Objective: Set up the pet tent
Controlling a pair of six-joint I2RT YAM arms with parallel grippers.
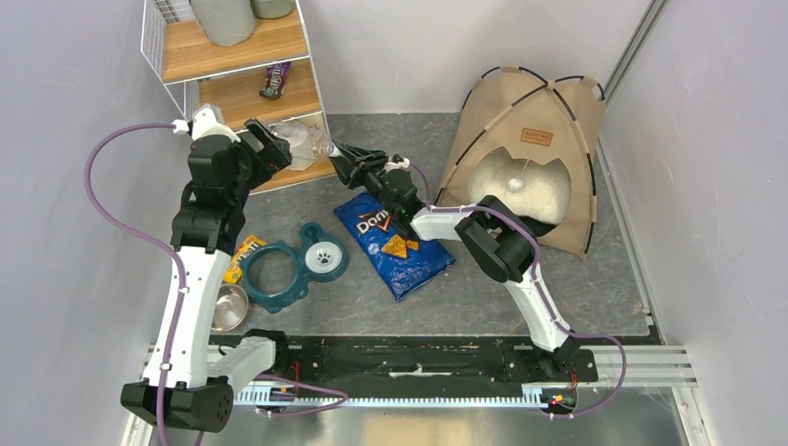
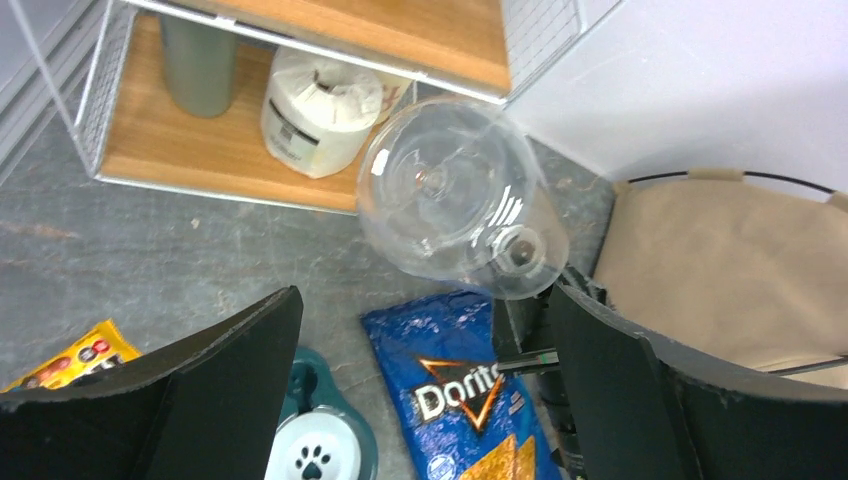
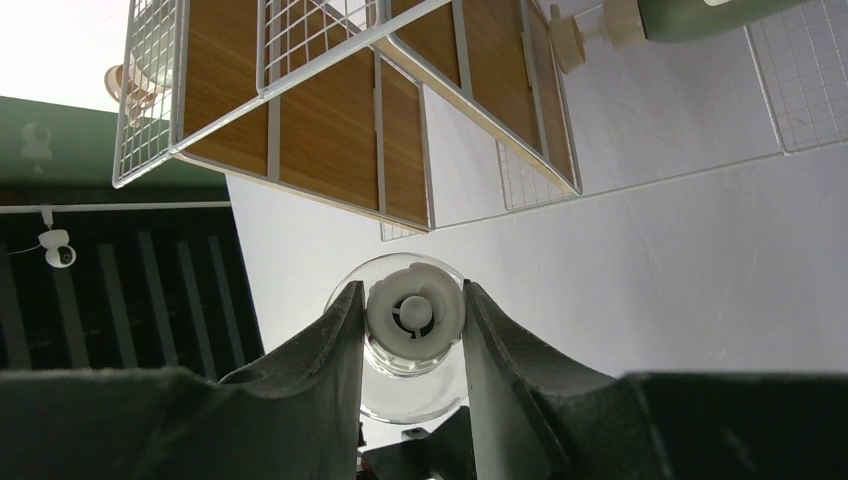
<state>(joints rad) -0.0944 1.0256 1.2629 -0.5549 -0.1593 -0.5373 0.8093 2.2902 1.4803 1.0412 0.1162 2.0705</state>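
Observation:
The pet tent [image 1: 530, 121] stands upright at the back right, tan with black poles and a brown patch. A fluffy white cushion [image 1: 539, 195] lies inside it, with a white pom-pom [image 1: 514, 185] hanging in the opening. The tent's tan wall also shows in the left wrist view [image 2: 720, 270]. My right gripper [image 1: 341, 158] is shut on the white-capped neck [image 3: 415, 312] of a clear plastic bottle [image 1: 302, 144], held in the air near the shelf. My left gripper [image 1: 269, 144] is open and empty, its fingers [image 2: 230, 370] just short of the bottle's body [image 2: 450, 200].
A blue Doritos bag [image 1: 395, 246] lies mid-table under the right arm. A teal double pet bowl [image 1: 293, 265], a yellow snack bag [image 1: 243, 255] and a steel bowl [image 1: 228, 307] sit at the left. A wire-and-wood shelf [image 1: 242, 56] stands at the back left.

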